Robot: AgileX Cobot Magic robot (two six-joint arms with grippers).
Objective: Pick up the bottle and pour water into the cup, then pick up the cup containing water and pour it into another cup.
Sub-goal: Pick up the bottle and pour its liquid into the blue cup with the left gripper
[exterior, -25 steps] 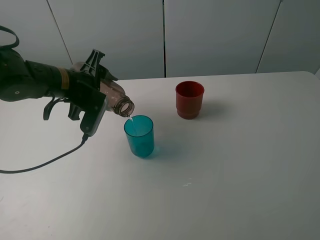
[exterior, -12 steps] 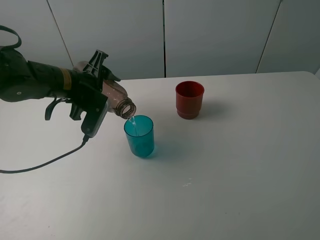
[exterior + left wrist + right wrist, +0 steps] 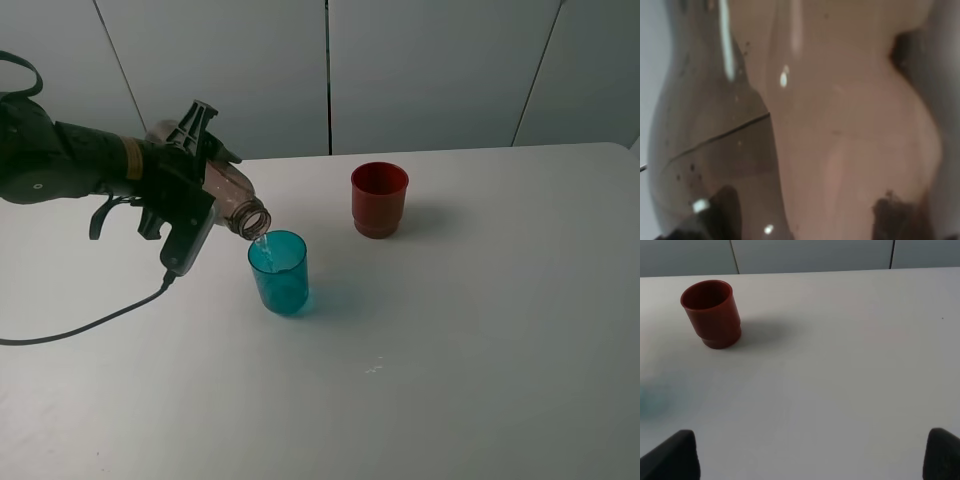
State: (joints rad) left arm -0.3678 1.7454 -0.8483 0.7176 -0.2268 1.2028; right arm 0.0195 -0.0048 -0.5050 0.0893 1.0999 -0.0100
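Tipped slightly further: bottle [image 3: 228, 195], mouth down (rightward) over cup [image 3: 279, 272].

The brown see-through bottle [image 3: 230, 190] sits tipped between the left jaws, dripping water [image 3: 262, 240] into the blue cup [image 3: 279, 275] standing just below them. The red cup [image 3: 379, 200] stands well away.
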